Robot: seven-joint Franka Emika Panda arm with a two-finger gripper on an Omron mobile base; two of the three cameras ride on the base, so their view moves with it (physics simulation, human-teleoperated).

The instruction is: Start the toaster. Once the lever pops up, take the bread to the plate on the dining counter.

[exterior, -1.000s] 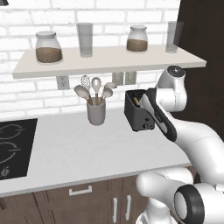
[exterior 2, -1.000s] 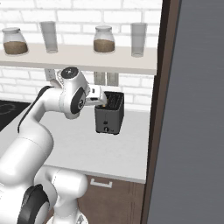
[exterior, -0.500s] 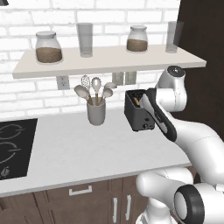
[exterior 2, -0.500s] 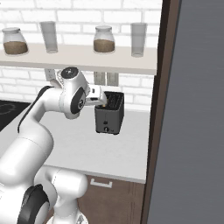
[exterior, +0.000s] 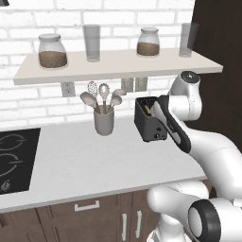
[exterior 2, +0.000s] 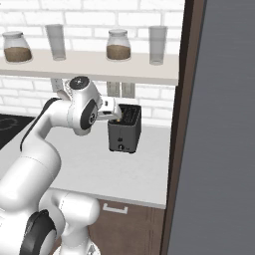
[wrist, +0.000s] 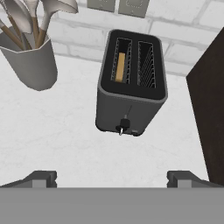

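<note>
The black toaster [wrist: 131, 87] stands on the white worktop against the brick wall, seen from above in the hand view. A tan bread slice [wrist: 120, 66] sits down in its left slot; the right slot is empty. The lever knob [wrist: 124, 125] sits low on the front face. My gripper [wrist: 112, 178] is open, hovering above and in front of the toaster with fingertips [wrist: 43, 178] spread wide and touching nothing. From the base, the hand hangs close to the toaster [exterior: 147, 124] [exterior 2: 124, 130]. The plate and the dining counter are out of view.
A grey utensil cup [exterior: 104, 120] [wrist: 30, 61] with spoons stands left of the toaster. Above is a shelf [exterior: 113, 66] with jars and glasses. A black hob [exterior: 14, 156] lies far left. A tall dark panel [exterior 2: 214, 149] rises right of the toaster.
</note>
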